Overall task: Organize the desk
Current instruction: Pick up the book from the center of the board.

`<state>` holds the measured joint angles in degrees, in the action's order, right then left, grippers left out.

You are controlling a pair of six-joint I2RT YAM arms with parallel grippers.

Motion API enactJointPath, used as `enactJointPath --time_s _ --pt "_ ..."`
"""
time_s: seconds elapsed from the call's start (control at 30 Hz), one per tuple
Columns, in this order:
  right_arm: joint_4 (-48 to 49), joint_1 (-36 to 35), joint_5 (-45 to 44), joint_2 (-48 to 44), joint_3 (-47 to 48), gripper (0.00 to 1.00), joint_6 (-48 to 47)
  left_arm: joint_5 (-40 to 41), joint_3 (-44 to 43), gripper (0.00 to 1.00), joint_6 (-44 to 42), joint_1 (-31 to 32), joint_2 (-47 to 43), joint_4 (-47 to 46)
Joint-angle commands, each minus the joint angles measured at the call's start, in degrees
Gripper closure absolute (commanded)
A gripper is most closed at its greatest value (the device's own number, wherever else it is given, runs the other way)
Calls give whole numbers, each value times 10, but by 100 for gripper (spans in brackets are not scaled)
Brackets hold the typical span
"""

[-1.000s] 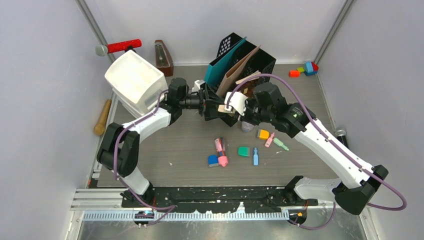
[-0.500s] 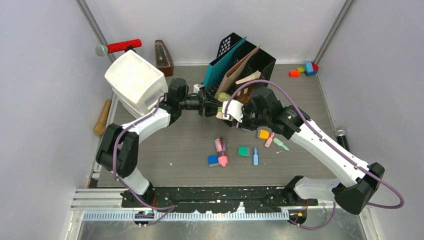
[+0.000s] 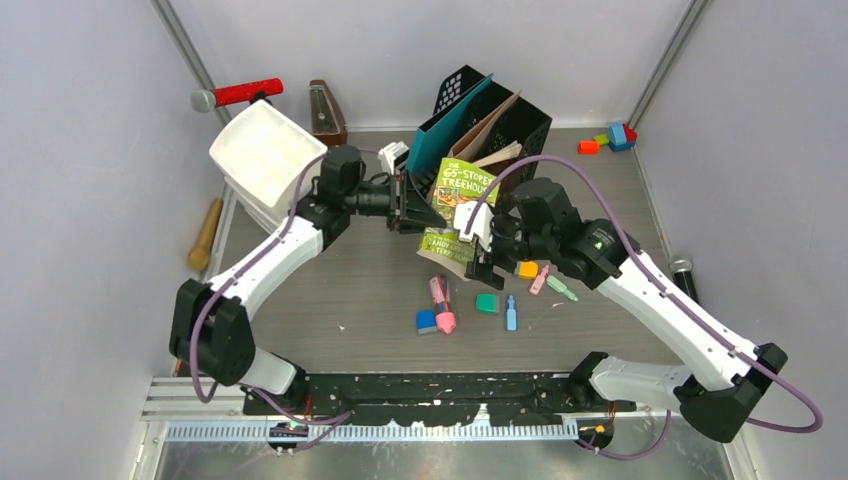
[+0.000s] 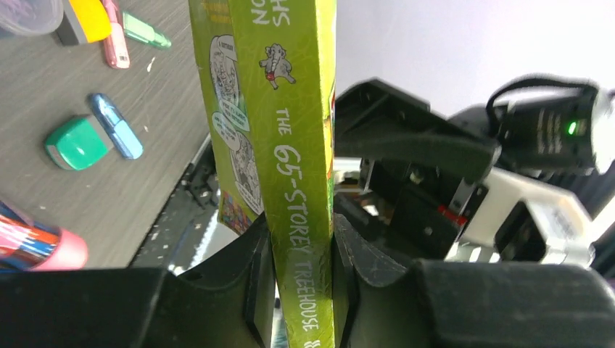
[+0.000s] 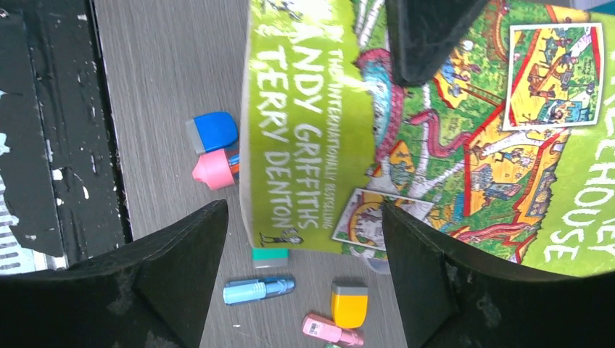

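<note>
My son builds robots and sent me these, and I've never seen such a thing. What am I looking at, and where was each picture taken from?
These are two robot arms bolted to a desk, each ending in a two-finger gripper. The wide picture comes from a fixed camera overhead. The two close-ups come from a camera on each wrist. The left gripper is clamped on the spine of a green book. The right gripper is open close to the book, not gripping it. On the desk are small coloured pens and erasers, a black file rack and a white bin.
</note>
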<state>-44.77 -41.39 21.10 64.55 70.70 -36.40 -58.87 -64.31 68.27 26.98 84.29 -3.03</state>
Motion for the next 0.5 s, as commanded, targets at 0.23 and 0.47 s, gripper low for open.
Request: enactJointPath --time_s 0.23,0.47 --pt "85 96 41 -57 18 11 107 -15 -149 100 -552 15 -131 437" --pt "105 198 130 -54 55 8 210 117 -168 100 -819 21 -168 544"
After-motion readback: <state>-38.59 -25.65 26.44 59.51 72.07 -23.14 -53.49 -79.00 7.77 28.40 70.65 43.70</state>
